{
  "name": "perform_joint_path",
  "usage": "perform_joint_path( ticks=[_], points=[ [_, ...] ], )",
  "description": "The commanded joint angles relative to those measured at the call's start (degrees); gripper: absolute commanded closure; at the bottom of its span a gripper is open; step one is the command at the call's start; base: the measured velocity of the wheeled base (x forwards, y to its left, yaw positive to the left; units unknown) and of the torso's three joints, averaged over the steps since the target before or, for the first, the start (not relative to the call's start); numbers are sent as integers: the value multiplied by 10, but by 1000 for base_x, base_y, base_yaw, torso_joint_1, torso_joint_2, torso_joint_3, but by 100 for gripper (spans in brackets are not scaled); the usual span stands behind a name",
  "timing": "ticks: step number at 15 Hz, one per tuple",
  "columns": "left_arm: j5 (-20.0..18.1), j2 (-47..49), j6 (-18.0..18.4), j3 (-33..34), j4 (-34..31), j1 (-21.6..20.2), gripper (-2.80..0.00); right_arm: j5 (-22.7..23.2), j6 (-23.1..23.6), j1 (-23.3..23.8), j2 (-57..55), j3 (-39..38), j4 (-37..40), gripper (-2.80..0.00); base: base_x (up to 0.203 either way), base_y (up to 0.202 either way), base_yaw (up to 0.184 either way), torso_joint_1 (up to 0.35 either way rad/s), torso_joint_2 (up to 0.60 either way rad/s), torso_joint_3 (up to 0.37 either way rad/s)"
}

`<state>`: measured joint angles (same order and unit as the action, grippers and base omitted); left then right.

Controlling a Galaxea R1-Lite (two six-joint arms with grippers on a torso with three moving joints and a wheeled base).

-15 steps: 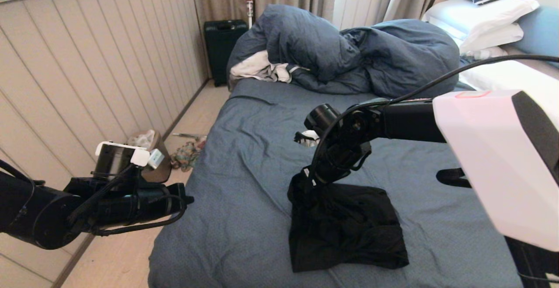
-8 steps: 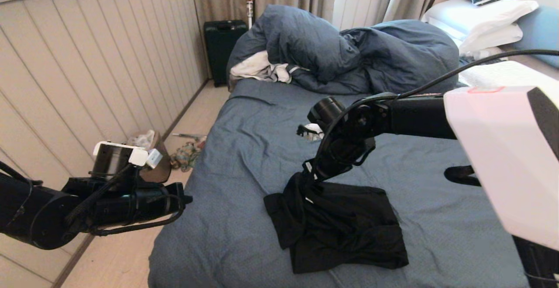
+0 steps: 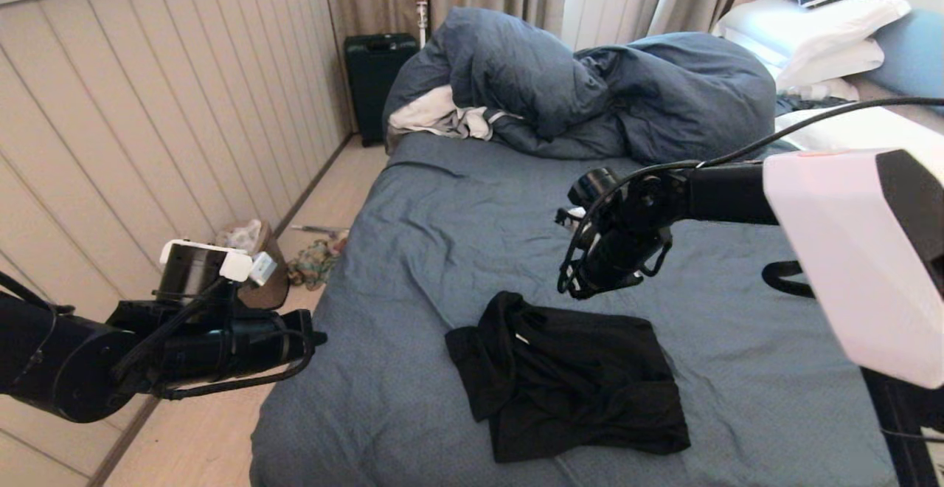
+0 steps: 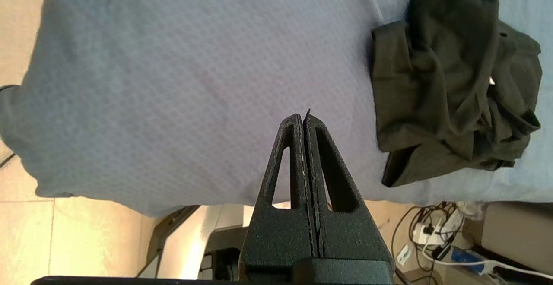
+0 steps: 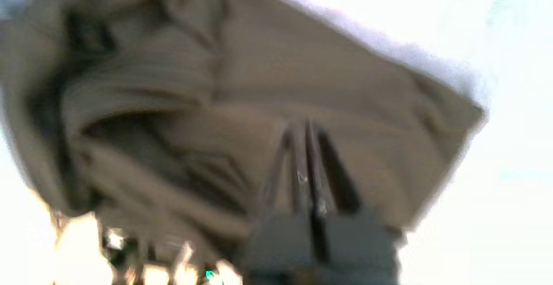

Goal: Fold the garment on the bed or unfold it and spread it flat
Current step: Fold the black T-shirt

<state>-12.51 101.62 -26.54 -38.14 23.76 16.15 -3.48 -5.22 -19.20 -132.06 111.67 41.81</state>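
The T-shirt (image 3: 568, 372) lies in a crumpled black heap on the near part of the bed (image 3: 442, 236), resting on the slate-blue sheet. I can see it bunched and partly doubled over, with one flap reaching out toward the bed's left edge and a tiny white speck of tag showing among the folds. No print or lettering is visible to me from here. In the left wrist view the same heap (image 4: 453, 86) sits off to one side of the closed fingers, well apart from them.

My right gripper (image 3: 579, 288) hangs in the air just above the far edge of the shirt, free of the cloth, with nothing in it. In its own wrist view the two fingers (image 5: 302, 164) are pressed together, and the blurred fabric fills most of the picture behind them.

My left gripper (image 4: 304, 118) is closed too, fingers touching along their length, holding nothing. That arm (image 3: 147, 347) sits out over the floor beside the bed's left edge, level and away from the shirt.

Further up the bed a bulky blue duvet (image 3: 590, 88) is piled, with a white-grey cloth (image 3: 435, 114) tucked at its left side. White pillows (image 3: 818, 33) are stacked at the far right. A dark suitcase (image 3: 376, 81) stands against the wall beyond the bed.
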Motion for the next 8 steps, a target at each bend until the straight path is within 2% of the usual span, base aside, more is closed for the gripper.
perform_joint_path(
  ticks=[1,4,8],
  points=[
    [-1,1,-2,1,1,0,0,0,-2,-1,-21,-1,2,0,0,0,0,0,0,0],
    [-1,0,-2,0,1,0,0,-2,-2,-8,-43,0,-16,0,0,0,0,0,0,0],
    [-1,-2,-2,0,1,0,0,-6,-1,-55,-95,2,-37,0,0,0,0,0,0,0]
  ],
)
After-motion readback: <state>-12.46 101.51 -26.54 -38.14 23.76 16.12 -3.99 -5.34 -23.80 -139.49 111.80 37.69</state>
